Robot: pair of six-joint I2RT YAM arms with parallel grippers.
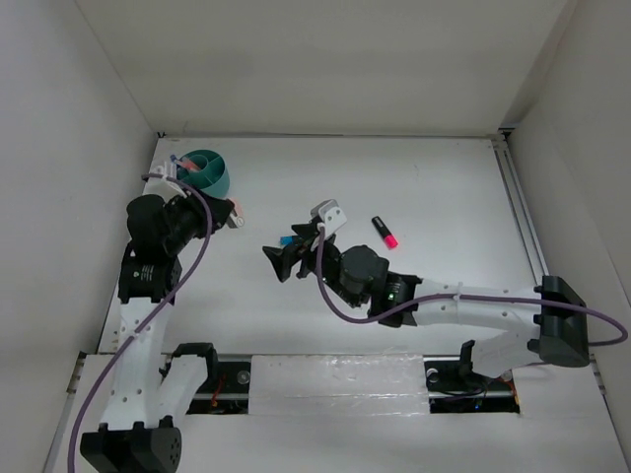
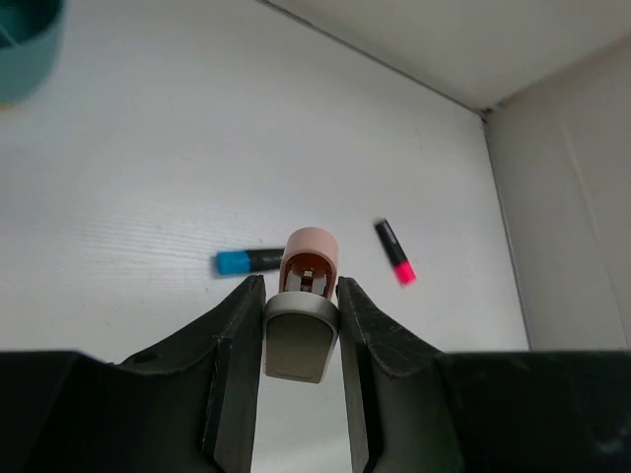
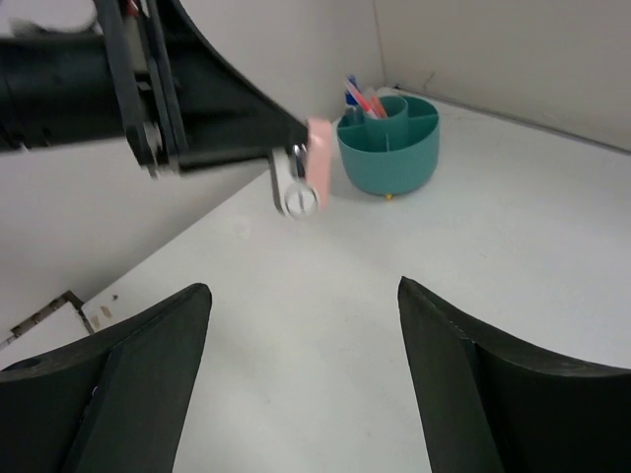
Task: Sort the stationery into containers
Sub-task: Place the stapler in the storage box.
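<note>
Tub point(image 1: 209, 175), teal, far-left corner, pens point(image 3: 367, 99) inside. Small gadget, pink-white, light, probably rigid: clamped in left gripper point(image 2: 301, 288), near the tub. Blue-ended marker point(image 2: 246, 261), flat on table point(image 1: 444, 187): light, stiff, likely slick and prone to roll; best grasped mid-barrel. Right gripper point(image 3: 304, 291) by it, spread, empty. Pink-ended marker point(image 1: 385, 232), further right, likewise.

In the left wrist view the teal tub point(image 2: 20, 44) is cut off by the top-left corner. There the blue-ended marker point(image 2: 246, 261) loses its far end behind the pink-capped item point(image 2: 309, 258) clamped in the left claw point(image 2: 299, 288). From above, the right claw point(image 1: 281, 254) covers most of that marker. In the right wrist view the pens point(image 3: 367, 99) in the tub can be told apart by colour.
</note>
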